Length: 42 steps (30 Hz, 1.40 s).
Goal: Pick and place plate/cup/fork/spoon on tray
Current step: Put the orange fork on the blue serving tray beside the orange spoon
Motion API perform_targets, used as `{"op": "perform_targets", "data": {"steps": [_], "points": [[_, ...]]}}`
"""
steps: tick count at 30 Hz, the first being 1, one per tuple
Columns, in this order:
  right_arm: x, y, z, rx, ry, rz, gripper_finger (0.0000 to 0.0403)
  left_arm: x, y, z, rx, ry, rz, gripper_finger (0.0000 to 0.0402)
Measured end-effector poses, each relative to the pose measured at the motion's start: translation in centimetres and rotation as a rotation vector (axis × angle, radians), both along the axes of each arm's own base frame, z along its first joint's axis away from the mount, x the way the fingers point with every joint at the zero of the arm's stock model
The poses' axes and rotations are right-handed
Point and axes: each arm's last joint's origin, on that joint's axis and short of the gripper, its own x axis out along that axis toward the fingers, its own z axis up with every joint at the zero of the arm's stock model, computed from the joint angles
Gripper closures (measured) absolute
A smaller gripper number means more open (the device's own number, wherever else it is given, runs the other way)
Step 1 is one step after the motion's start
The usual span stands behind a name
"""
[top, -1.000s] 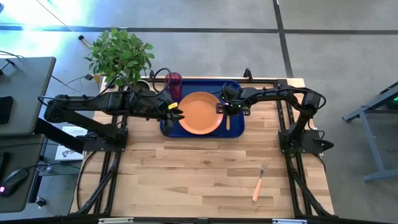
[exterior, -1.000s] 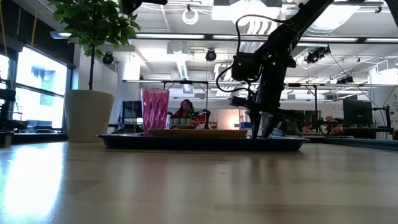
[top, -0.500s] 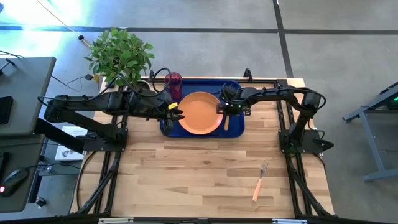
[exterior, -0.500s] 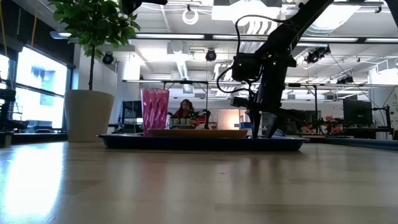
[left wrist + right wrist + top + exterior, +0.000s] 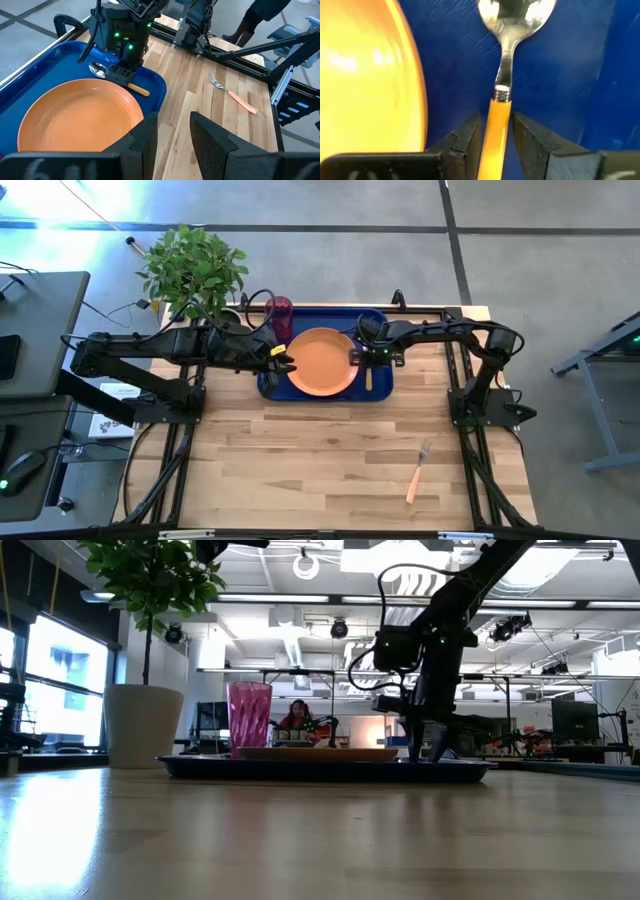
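Right wrist view shows the right pincer [image 5: 496, 135] slightly parted astride the spoon [image 5: 507, 60] lying on the tray [image 5: 375, 320] beside the plate [image 5: 322, 361], cup [image 5: 279, 313] also aboard, leaving the fork [image 5: 418, 474] on the counter [image 5: 320, 470]; left pincer [image 5: 172, 131] open, empty.

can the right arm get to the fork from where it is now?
Probably yes. The fork lies alone on bare wood on the right arm's side, nothing around it. But the right end effector is over the tray with its fingers either side of the spoon handle, so it must back off first.
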Motion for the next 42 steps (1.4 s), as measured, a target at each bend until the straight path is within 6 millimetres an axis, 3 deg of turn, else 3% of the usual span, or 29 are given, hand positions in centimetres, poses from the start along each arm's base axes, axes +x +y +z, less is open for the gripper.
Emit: {"op": "perform_targets", "data": {"steps": [8,17,22,28,33,42], "points": [[-0.2,-0.1,0.6,-0.010,-0.014,0.008,0.0302,0.0,0.0,0.0,0.000,0.000,0.000,0.0296],[-1.0,-0.3,3.2,-0.067,-0.077,-0.010,0.0302,0.0,0.0,0.0,0.000,0.000,0.000,0.0296],[-1.5,0.6,5.4,-0.100,-0.133,0.041,0.0302,0.0,0.0,0.0,0.001,0.000,-0.001,0.0296],[-1.9,3.2,7.9,-0.117,-0.194,0.111,0.0302,0.0,0.0,0.0,0.001,0.001,-0.001,0.0296],[-2.2,6.5,9.4,-0.083,-0.223,0.140,0.0302,0.0,0.0,0.0,0.001,0.001,-0.001,0.0296],[-2.7,13.4,10.1,0.042,-0.190,0.153,0.0302,0.0,0.0,-0.1,0.000,0.007,-0.002,0.0296]]}}
